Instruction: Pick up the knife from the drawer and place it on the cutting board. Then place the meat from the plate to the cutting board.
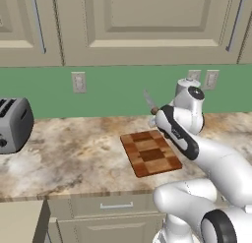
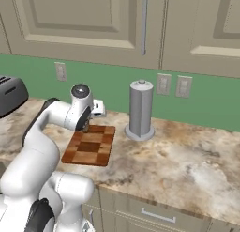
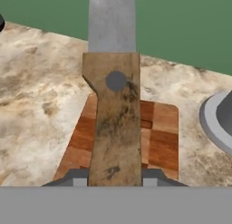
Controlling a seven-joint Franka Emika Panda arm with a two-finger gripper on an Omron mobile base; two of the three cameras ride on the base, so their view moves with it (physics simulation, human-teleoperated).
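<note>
Above cutting board [image 3: 158,137], pincer [image 3: 113,175] clamped on knife [image 3: 115,123] handle, blade toward green wall.

The arm [image 1: 216,163] reaches forward, its tool [image 3: 115,177] clamped tight.

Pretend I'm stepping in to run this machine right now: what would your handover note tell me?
Tool: shut on the knife, gripping its brown wooden handle; the blade points up and away, toward the green wall.
Position: the knife is in the air above the cutting board, not yet touching it. The board lies on the marble counter, with a toaster to its left and a paper towel holder to its right.
Done: knife picked up and brought over the board.
Left: lower and release the knife on the board, then move the meat from the plate onto it.
</note>
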